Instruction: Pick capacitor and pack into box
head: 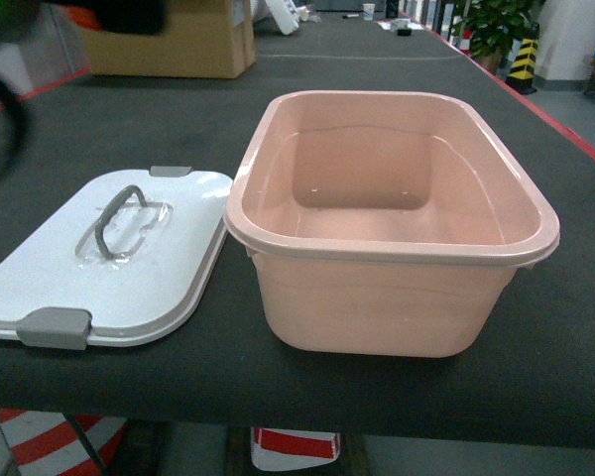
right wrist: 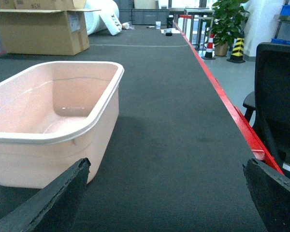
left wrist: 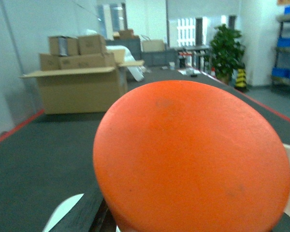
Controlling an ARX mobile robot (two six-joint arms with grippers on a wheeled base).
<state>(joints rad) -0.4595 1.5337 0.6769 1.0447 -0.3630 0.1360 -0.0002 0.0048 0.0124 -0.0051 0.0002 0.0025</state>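
Left wrist view is filled by a smooth, rigid-looking orange rounded object (left wrist: 193, 159), presumably the capacitor, best pinched across its sides; whether it is grasped cannot be told, while the right gripper (right wrist: 166, 193) is spread open.

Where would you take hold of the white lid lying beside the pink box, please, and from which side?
Probably by the grey handle on top of the white lid, coming straight down from above. The lid lies flat on the table left of the pink box, so its thin edges offer little purchase, while the handle arches up clear of the surface.
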